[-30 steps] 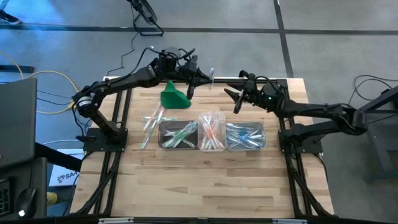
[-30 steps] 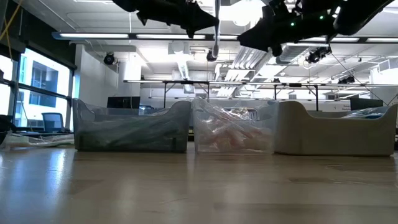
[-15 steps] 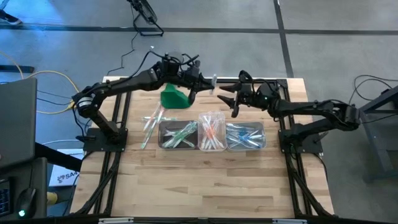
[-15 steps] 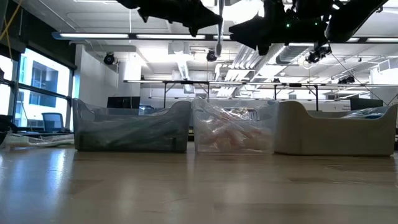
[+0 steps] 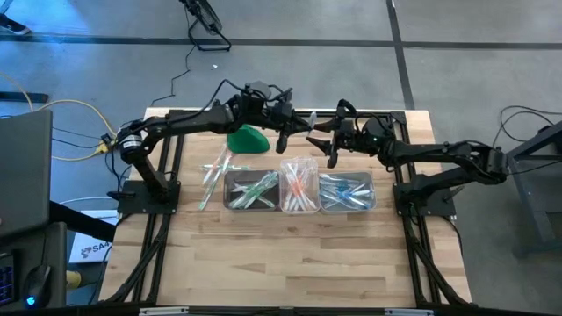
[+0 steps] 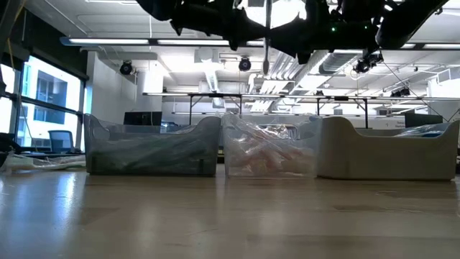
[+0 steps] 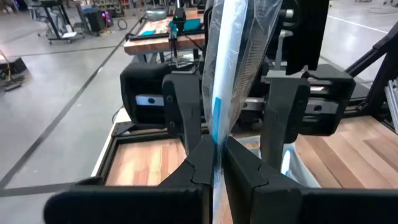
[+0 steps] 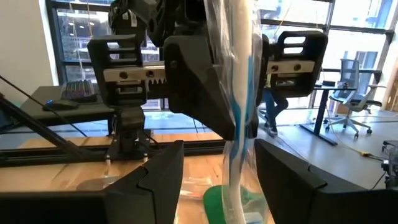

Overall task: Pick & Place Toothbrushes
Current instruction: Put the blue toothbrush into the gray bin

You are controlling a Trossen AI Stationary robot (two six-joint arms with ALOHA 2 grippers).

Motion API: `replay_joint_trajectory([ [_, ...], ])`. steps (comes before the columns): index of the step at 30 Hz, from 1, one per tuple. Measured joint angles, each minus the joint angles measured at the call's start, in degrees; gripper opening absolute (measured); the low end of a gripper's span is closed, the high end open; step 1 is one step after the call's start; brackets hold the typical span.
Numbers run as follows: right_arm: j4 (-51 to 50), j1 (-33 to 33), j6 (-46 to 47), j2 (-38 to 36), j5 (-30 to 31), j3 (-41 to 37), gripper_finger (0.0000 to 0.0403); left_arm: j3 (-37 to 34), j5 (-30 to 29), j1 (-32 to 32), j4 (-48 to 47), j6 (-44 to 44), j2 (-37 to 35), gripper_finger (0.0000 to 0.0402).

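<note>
My left gripper point(image 5: 292, 125) is raised over the table's far side, shut on a toothbrush point(image 5: 307, 117) in a clear wrapper with a blue stripe. In the low view the toothbrush point(image 6: 265, 50) hangs upright, high above the tubs. My right gripper point(image 5: 323, 138) faces it from the table's right. It is open, its two fingers point(image 8: 149, 180) standing on either side of the toothbrush point(image 8: 239, 112) without touching. More loose toothbrushes point(image 5: 215, 171) lie on the table's left part. My left gripper pinches the wrapped toothbrush point(image 7: 216, 140) between its two fingers, coming level from the table's left with the fingers across it. The toothbrush stands upright and is lifted clear, its lower end point(image 6: 265, 68) hanging free below the fingers.
Three tubs stand side by side mid-table: the left one point(image 5: 230, 200) with green toothbrushes, the middle one point(image 5: 284, 165) with orange-pink ones, the right one point(image 5: 372, 204) with blue ones. A green lump point(image 5: 248, 138) lies behind the left tub. Bare wood spreads toward the near edge.
My left gripper has carried the toothbrush toward the table's right, up to my right gripper, keeping it upright. My right gripper has edged toward the table's left, and its open fingers now stand around the toothbrush.
</note>
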Motion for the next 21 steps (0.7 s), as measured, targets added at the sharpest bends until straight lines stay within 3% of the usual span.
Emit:
replay_joint_trajectory([
  [11,-0.3,-0.1,-0.4,0.0,0.5,0.0,0.0180,0.0,0.3,0.0,1.7,-0.2,0.0,0.0012],
  [21,-0.3,-0.1,-1.9,0.0,0.7,0.0,0.0058,0.0,0.4,0.0,1.6,-0.3,0.0,0.0012],
])
